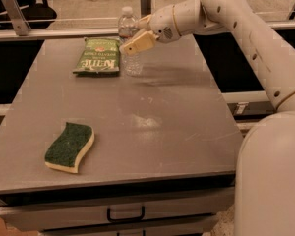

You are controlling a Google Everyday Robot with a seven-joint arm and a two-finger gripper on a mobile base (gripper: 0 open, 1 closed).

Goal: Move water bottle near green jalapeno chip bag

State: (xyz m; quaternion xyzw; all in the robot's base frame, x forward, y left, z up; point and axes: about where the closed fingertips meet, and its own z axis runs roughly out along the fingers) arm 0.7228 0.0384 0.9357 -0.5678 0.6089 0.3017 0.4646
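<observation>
In the camera view, the water bottle (127, 27) stands upright at the far end of the table (182, 117), left of centre. Its base rests on the table just beside the right edge of the green jalapeno chip bag (98, 55). The bag lies flat with its white lettering facing up. Whether bottle and bag touch cannot be told, but they are at least very close.

The pincer (133, 37) comes in from the right at the end of the white arm (226, 14), and it is open at the bottle's middle. One tan finger (140, 42) crosses the front of the bottle and the other sits behind it on the far right side.

A green-topped yellow sponge (70, 146) lies well apart on the near left of the table and plays no part in the task.

Judging by how things lie, the carrying is done and the step in hand is letting go of the bottle. The next move calls for drawing the open pincer gently back to the right. It should stay clear of the bottle's shoulder, since a tall, light bottle tips easily. The withdrawal should also avoid sweeping across the bag.
</observation>
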